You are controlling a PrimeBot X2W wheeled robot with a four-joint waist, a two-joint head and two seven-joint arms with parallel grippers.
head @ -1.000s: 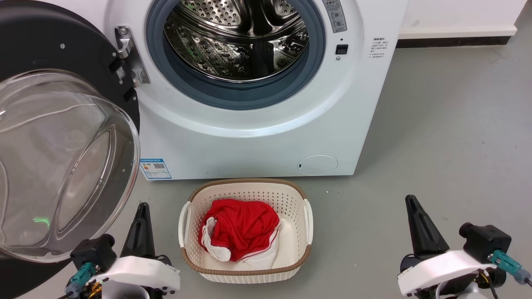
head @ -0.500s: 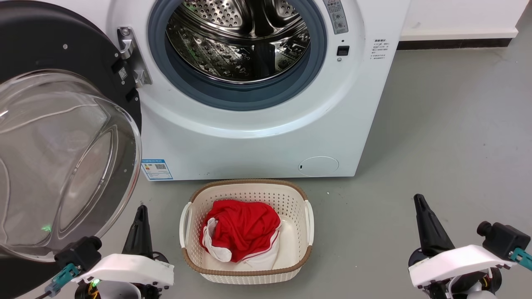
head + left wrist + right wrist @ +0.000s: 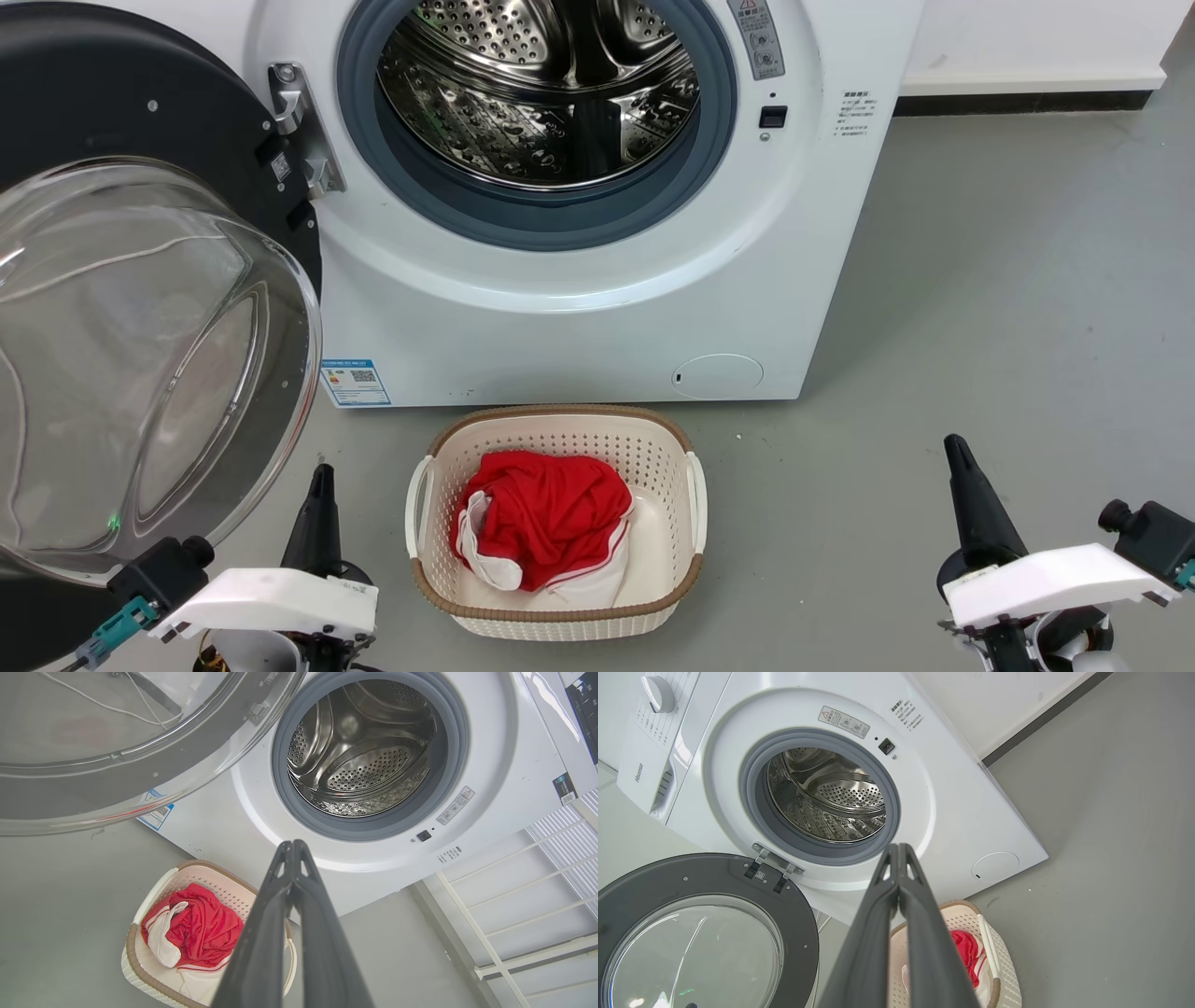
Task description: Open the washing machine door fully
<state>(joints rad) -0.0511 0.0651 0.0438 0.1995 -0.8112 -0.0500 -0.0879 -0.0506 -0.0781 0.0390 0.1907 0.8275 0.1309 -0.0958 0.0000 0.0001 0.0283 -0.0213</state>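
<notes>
Grey floor [image 3: 980,280], washer door [image 3: 140,355] open, beside L claw [image 3: 322,473]

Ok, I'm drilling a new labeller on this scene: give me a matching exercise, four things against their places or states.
Things: 1 washing machine door; 2 red garment; 3 left gripper; 4 steel drum.
States: A shut, holding nothing; B in the cream basket; C swung wide open; D behind the blue-grey ring.
Pairs: 1-C, 2-B, 3-A, 4-D.

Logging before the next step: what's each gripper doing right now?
Left gripper: closed, holding nothing.
Right gripper: closed, holding nothing.
</notes>
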